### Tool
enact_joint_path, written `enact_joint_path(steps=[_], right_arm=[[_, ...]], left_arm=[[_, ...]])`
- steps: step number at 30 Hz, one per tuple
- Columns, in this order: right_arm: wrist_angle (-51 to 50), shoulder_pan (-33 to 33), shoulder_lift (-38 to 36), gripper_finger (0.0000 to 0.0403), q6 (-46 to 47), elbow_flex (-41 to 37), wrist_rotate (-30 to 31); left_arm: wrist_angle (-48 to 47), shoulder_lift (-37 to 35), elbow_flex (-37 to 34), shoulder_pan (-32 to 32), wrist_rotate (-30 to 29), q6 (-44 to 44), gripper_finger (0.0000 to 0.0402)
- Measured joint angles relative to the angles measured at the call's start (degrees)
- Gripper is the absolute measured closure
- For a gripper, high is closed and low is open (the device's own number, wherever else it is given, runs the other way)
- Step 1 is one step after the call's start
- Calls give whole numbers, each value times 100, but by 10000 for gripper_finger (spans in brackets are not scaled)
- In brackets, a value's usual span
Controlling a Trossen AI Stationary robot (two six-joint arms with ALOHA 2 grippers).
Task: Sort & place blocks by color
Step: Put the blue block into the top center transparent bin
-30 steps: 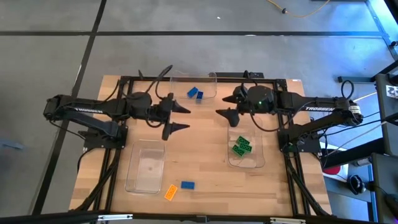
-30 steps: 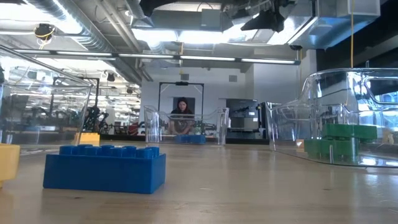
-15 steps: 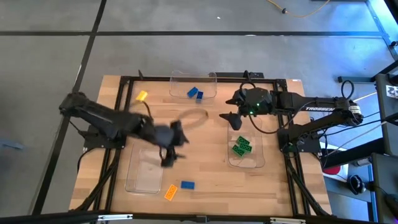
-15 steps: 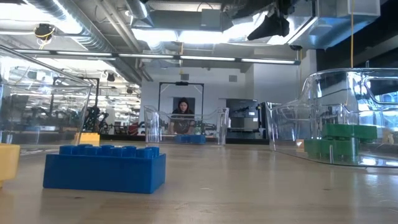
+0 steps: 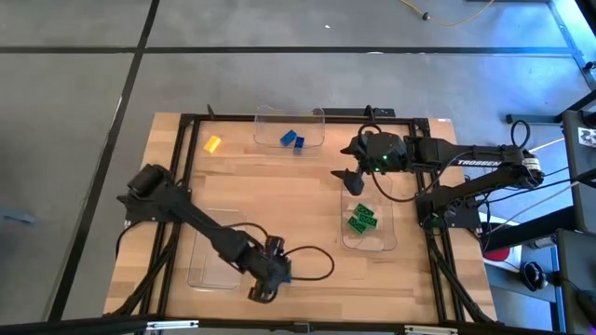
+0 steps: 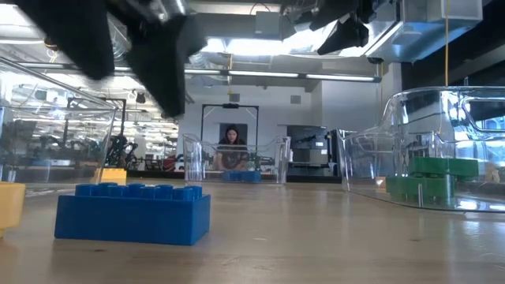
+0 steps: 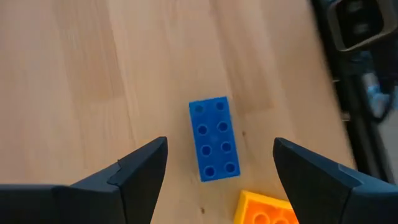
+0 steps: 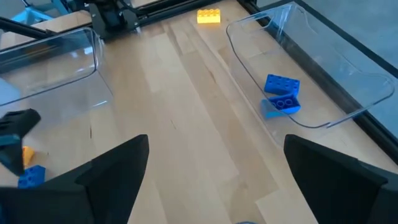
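My left gripper [image 7: 219,144] hangs open near the table's near edge, just above a blue brick [image 7: 214,147] that lies flat on the wood. One finger stands on each side of the brick and neither touches it. An orange brick [image 7: 267,208] lies flat close beside it. The low view shows the same blue brick [image 6: 134,213] with the blurred left gripper [image 6: 118,47] above it. My right gripper [image 5: 349,177] waits open over the far centre of the table. Two blue bricks [image 5: 291,140] lie in the far tray, green bricks [image 5: 361,218] lie in the right tray, and a yellow brick [image 5: 212,143] lies far left.
Three clear trays sit on the table: the far tray [image 5: 317,116], the right tray [image 5: 386,240] and an empty left tray [image 5: 200,270] close beside my left arm. Black frame rails run along the table's edges. Bare wood lies in the middle. A person sits in the room beyond.
My left arm has swung from the table's far centre toward the near edge and come down over the blue brick, its fingers still apart. That uncovered the yellow brick at the far left. No brick has moved.
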Motion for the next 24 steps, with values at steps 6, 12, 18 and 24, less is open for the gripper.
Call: enact_joint_path(steps=[6, 12, 18, 24], right_arm=[[-5, 0, 0, 27, -136, 0, 2], [-7, -2, 0, 27, -150, 0, 2], [-4, -26, 0, 27, -172, 0, 89], [-7, -121, 0, 27, -163, 0, 101]], left_arm=[[0, 347, 1, 0, -106, -339, 118], [20, 501, 6, -2, -34, -306, 118], [62, 702, 8, -2, 19, -403, 118], [122, 851, 14, -15, -79, -604, 118]])
